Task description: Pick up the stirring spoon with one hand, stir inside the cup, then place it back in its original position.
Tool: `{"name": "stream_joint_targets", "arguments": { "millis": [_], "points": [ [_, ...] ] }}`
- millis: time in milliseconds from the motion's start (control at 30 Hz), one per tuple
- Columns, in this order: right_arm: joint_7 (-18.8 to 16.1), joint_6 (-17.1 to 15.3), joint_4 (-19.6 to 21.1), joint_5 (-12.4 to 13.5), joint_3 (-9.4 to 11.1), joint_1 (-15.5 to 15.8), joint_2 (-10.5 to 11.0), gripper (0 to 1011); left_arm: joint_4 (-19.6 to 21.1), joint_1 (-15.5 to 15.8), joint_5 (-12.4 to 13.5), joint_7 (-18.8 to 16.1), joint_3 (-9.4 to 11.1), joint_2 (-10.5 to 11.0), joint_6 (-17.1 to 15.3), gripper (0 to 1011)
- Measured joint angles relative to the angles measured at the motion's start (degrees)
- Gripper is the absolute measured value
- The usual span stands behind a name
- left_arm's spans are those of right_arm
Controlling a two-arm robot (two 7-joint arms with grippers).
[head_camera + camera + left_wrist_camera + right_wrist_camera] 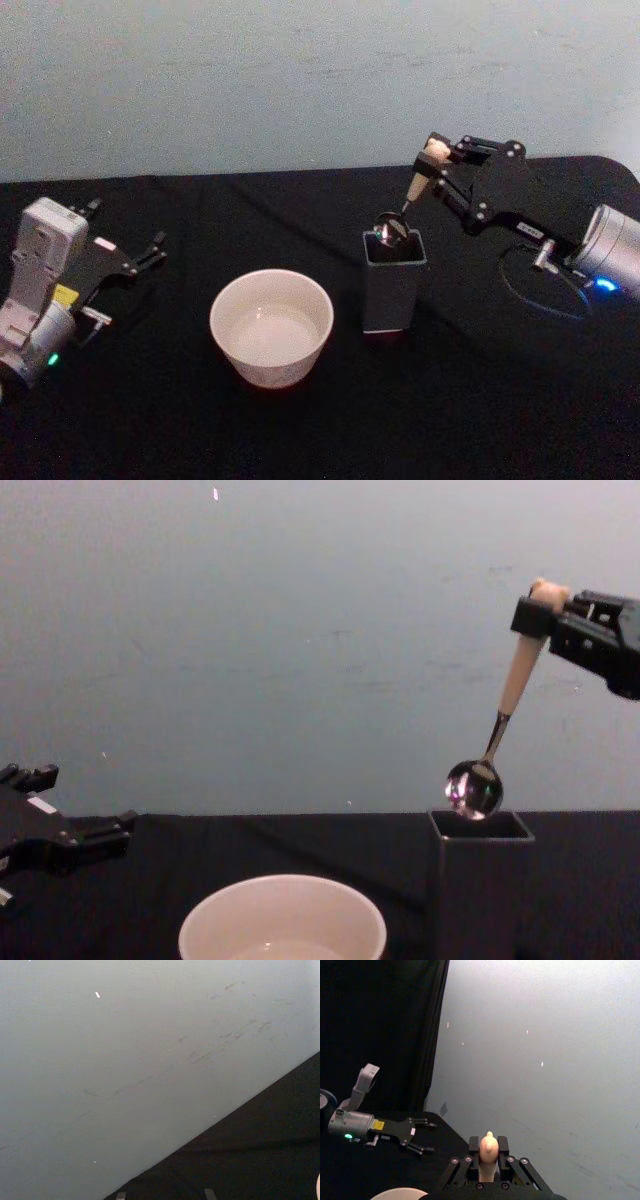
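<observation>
We note the right end effector (pixel 432 160) pinching the stirring spoon (pixel 412 188) high, its bowl just above the holder (pixel 392 290), ready to go back in; the left end effector (pixel 148 255) sits open, left.

You get soft, even light across the pale wall (pixel 300 80), while the black bench (pixel 450 420) stays dark and swallows any shadows. The cup (pixel 270 372) shows a faint sheen inside, and the stirring spoon (pixel 507 695) carries a small bright glint on its metal bowl.
</observation>
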State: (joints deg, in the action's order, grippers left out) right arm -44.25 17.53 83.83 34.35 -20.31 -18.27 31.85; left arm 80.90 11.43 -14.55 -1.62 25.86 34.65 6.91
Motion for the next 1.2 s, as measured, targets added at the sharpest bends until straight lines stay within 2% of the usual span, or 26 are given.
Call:
{"name": "stream_joint_targets", "arguments": {
  "millis": [433,800,1200],
  "points": [
    [0.9,-1.0,-3.5,-2.2,-1.6,-1.0,-1.2,212,0.0,0.0,0.0,0.0,0.0,0.0,0.0,1001],
    [1.7,-7.9,-6.3,-0.8,-3.4,-1.8,-1.9,212,0.0,0.0,0.0,0.0,0.0,0.0,0.0,1001],
    [3.6,-9.8,-8.6,-0.9,-4.4,-2.3,-3.0,212,0.0,0.0,0.0,0.0,0.0,0.0,0.0,1001]
  ]
}}
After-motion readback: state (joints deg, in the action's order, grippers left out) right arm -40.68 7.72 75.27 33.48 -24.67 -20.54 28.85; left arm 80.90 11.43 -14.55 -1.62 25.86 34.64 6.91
